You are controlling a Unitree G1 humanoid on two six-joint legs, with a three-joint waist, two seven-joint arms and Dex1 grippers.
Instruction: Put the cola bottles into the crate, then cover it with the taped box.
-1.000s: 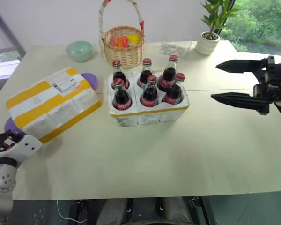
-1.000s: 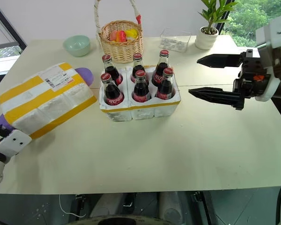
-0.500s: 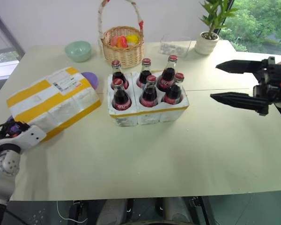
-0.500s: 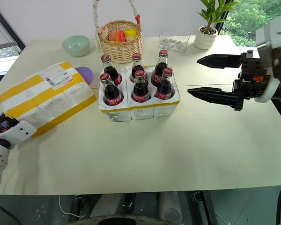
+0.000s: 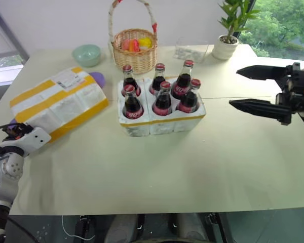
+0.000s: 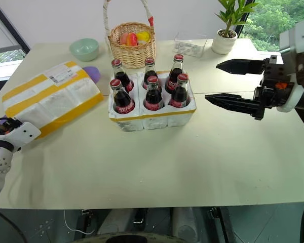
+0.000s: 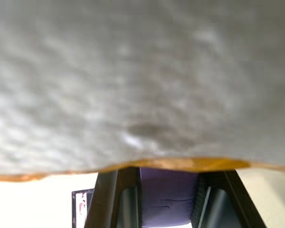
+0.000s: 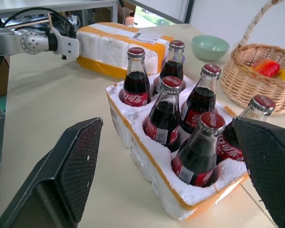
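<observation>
six bottles (image 5: 162,98) already sit in the crate (image 5: 161,121) at mid-desk (image 5: 192,172), one per well, so we judge the first half of the task done. the box (image 5: 58,104) lies on the desk well to the crate's left, with a purple strap attached that peeks out at both its ends.

changes since a second ago: the left gripper (image 5: 15,132) has come forward to the box's near corner. the box itself has turned a little and its near end now sits further from the desk edge. in the left wrist view the box's white wrap and yellow edge loom right over the black fingers (image 7: 109,199), with a purple surface between them. we cannot tell whether these fingers are clamped on anything or just narrowing.

the right gripper (image 5: 258,88) has stayed put, hovering above the desk to the crate's right, fingers spread wide apart and holding nothing.

our reading: the covering step has begun. the box is wider than the crate, so one corner hold may let it sag or swing; the right gripper will likely be needed on the other side.
</observation>
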